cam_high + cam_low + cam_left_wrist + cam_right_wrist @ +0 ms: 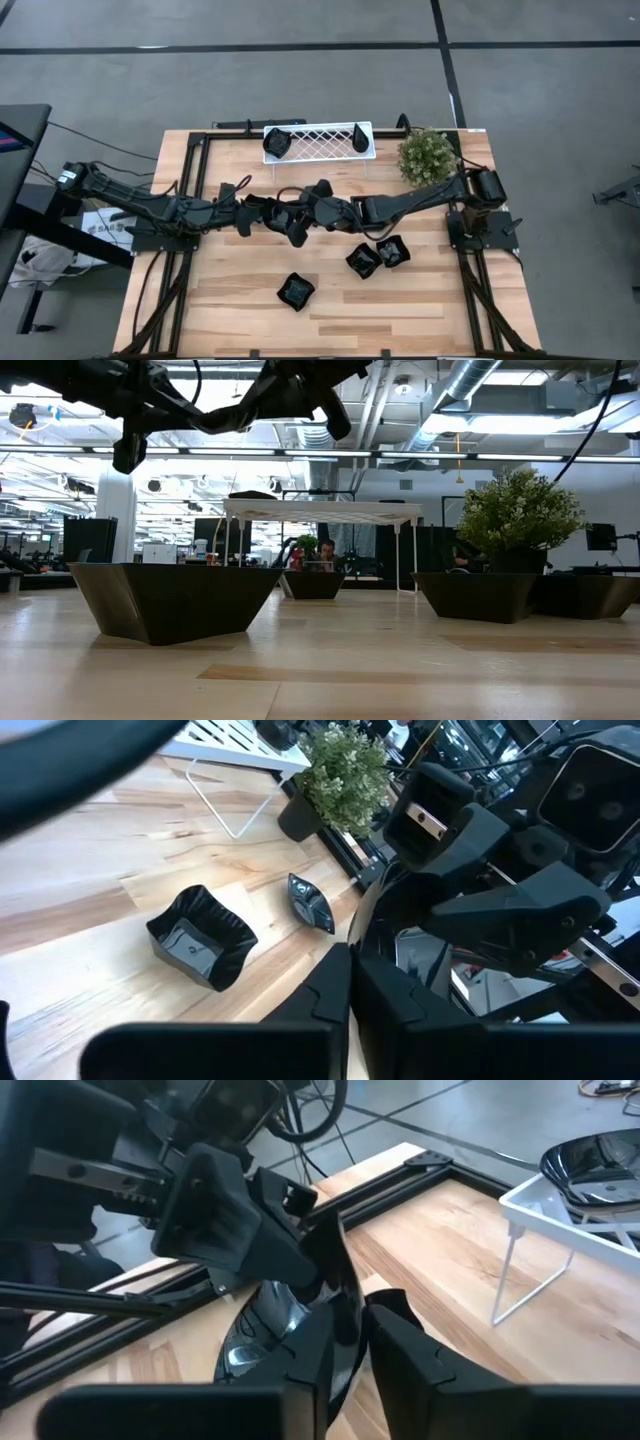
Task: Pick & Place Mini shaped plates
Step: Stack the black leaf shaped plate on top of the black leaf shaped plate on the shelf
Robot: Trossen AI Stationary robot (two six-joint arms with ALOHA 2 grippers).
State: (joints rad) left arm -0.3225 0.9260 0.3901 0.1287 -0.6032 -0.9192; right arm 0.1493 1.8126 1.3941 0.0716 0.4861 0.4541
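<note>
1. a pale wooden table (240, 300) sat on a grey floor, an open office visible beyond it in the low view.
2. both arms met mid-table, raised, looking like a handover in the air.
3. the left gripper (262, 208) was pinched shut on a black dish (290, 1325), gripping its rim.
4. the right gripper (352, 1312) had fingers slightly parted around that rim, whether gripping or letting go i couldn't tell.
5. four dishes (364, 260) waited on the table, two sat on the white tray (318, 141), likely the drop spot, beside a plant (428, 155).
</note>
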